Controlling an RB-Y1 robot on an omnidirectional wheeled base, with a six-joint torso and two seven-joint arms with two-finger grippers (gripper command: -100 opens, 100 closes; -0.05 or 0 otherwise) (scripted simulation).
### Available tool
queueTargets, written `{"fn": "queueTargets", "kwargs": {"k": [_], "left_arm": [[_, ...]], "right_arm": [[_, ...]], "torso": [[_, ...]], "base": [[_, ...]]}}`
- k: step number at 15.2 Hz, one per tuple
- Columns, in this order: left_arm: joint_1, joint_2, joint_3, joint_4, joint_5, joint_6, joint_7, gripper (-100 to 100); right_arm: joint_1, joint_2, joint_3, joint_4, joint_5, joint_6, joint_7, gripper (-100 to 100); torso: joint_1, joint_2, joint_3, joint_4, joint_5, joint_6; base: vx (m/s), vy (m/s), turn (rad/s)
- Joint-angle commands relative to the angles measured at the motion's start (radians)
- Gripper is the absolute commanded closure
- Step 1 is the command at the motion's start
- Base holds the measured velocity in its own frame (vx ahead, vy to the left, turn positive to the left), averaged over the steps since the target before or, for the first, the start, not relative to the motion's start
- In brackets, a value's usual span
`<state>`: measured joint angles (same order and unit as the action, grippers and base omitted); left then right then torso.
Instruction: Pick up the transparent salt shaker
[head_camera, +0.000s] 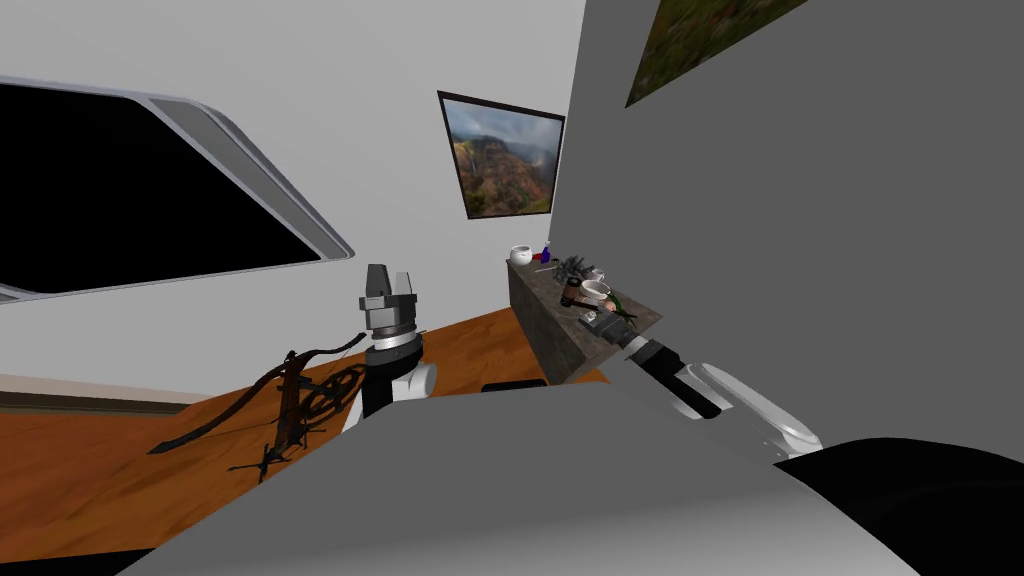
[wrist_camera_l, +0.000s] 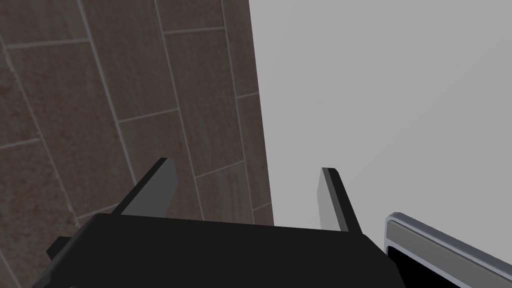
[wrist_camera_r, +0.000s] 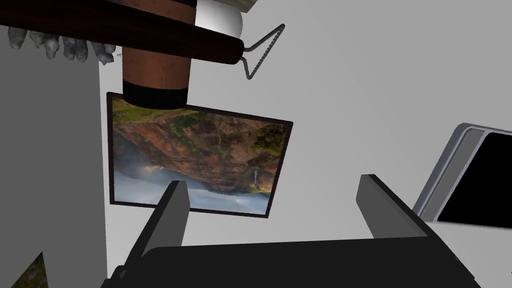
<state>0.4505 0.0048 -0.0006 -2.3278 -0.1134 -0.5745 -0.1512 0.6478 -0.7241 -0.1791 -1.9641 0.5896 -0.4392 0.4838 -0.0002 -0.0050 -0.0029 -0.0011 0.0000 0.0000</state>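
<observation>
Salt shaker: apparently the small clear object, standing among clutter on the surface, not yet grasped. Right gripper near it, fingers spread, nothing between them. Left gripper raised aside, fingers spread. Final approach, grasp and lift remain.

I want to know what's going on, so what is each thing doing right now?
Left gripper, open, empty.
Right gripper, open, empty, at the counter.
Brown mallet head, standing, not gripped.
White bowl, upright on the counter.
</observation>
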Motion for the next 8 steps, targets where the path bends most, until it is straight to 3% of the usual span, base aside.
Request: {"fn": "queueTargets", "kwargs": {"k": [1, 8], "left_arm": [[0.000, 0.000, 0.000, 0.000, 0.000, 0.000, 0.000, 0], [0.000, 0.000, 0.000, 0.000, 0.000, 0.000, 0.000, 0]], "right_arm": [[0.021, -0.043, -0.024, 0.019, 0.050, 0.017, 0.045, -100], [0.057, -0.123, -0.072, 0.069, 0.161, 0.043, 0.131, -100]], "torso": [[0.000, 0.000, 0.000, 0.000, 0.000, 0.000], [0.000, -0.001, -0.001, 0.000, 0.000, 0.000]], "base": [[0.070, 0.011, -0.036], [0.074, 0.004, -0.027]]}}
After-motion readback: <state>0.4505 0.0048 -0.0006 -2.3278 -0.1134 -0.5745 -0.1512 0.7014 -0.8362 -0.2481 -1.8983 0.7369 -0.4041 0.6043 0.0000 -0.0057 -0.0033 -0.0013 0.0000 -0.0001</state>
